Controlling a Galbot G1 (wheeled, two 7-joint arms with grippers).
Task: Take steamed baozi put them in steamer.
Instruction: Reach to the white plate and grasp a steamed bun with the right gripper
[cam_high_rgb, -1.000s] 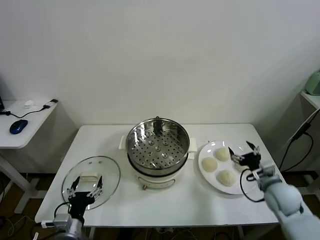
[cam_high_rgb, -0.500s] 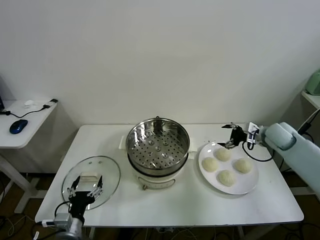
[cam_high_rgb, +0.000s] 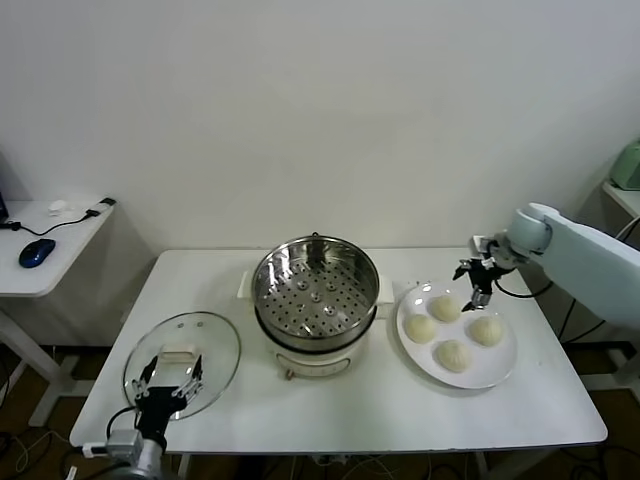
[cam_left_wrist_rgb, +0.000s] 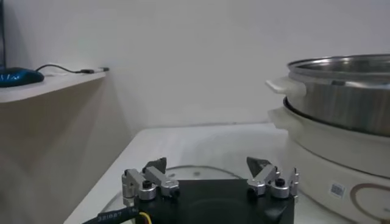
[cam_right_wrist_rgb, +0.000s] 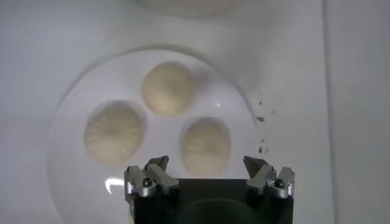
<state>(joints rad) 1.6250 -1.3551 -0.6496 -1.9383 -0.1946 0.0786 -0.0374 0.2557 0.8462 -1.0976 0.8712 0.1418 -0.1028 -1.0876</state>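
Four pale pleated baozi lie on a white plate: one at the far side, one on the left, one on the right, one nearest me. The steel steamer with its perforated tray stands empty at the table's middle, left of the plate. My right gripper hangs open and empty above the plate's far edge. In the right wrist view it is open above a baozi; two more lie beyond. My left gripper rests open over the glass lid.
The round glass lid with a white handle lies at the table's front left. In the left wrist view the steamer's side shows beyond the lid. A side desk with a blue mouse stands far left. A cable hangs at the right.
My right arm has swung from the plate's near right side round to its far side, and its gripper now points down over the plate. The left arm has not moved.
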